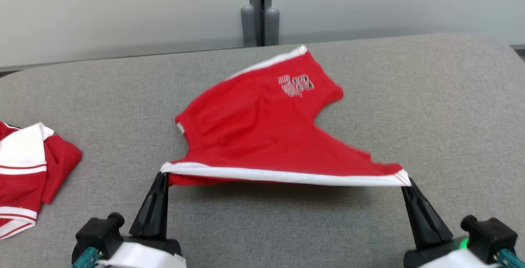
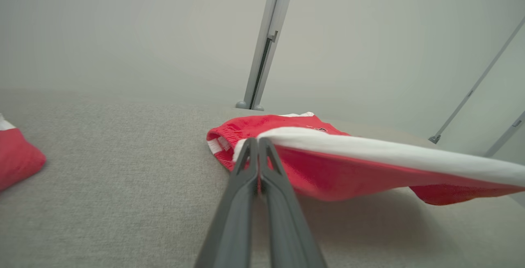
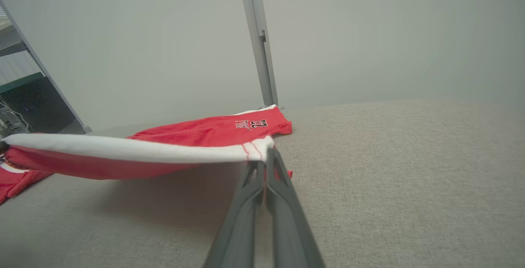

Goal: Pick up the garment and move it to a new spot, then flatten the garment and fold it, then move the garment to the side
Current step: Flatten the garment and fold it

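A pair of red shorts (image 1: 262,132) with white side stripes and a white number print lies across the middle of the grey table (image 1: 430,95). Its near white-striped edge (image 1: 287,175) is stretched taut and lifted off the table between my two grippers. My left gripper (image 1: 163,174) is shut on the left corner of that edge; my right gripper (image 1: 407,182) is shut on the right corner. In the left wrist view the fingers (image 2: 257,145) pinch the white band of the shorts (image 2: 340,165). In the right wrist view the fingers (image 3: 266,155) pinch the other end of the shorts (image 3: 205,134). The far part rests on the table.
A second red and white garment (image 1: 24,169) lies crumpled at the table's left edge. A pale wall with a grey post (image 1: 259,9) stands behind the table. Bare grey surface spreads to the right and in front of the shorts.
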`<state>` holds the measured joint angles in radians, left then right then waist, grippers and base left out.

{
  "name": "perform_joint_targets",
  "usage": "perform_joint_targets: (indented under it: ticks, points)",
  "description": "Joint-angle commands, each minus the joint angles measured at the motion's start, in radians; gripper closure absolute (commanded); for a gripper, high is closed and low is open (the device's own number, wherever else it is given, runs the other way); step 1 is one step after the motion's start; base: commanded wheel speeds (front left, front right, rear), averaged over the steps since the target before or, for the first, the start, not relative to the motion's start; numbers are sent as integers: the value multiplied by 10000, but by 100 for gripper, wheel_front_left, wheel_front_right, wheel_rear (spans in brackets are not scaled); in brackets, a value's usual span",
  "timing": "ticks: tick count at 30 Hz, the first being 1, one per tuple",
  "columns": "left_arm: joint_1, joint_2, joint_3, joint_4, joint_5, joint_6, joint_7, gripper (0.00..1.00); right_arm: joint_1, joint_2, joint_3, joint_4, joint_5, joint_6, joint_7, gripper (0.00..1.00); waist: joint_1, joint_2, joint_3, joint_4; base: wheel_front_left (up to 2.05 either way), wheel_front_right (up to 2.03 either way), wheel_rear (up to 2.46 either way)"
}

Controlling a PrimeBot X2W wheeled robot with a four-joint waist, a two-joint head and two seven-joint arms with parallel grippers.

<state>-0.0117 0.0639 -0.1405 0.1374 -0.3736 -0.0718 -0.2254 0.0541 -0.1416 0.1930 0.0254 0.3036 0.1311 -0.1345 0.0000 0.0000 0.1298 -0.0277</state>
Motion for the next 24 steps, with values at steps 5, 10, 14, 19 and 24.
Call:
perform_joint_targets:
  ticks: [5,10,14,19,24]
  points:
    - [1420,276,23,-2107,57,545,934,100,1579,125,-684,-2001,-462,-7,1168,100,0,0,-547,164,0,0,0]
    - [1844,273,-80,-3054,-34,751,1418,100,1926,207,-1025,-2792,-496,-7,1654,100,0,0,-517,226,0,0,0]
    - [1731,170,-256,-3457,-210,892,1722,100,1661,235,-1117,-2951,-432,-7,1851,100,0,0,-215,334,0,0,0]
    - [1089,111,-292,-3283,-355,856,1702,100,662,70,-1182,-2494,-360,-7,1669,100,0,0,628,424,0,0,0]
    - [-196,89,-310,-2596,-551,568,1554,100,-1268,-343,-1083,-1475,-295,-7,1440,100,0,0,1881,611,0,0,0]
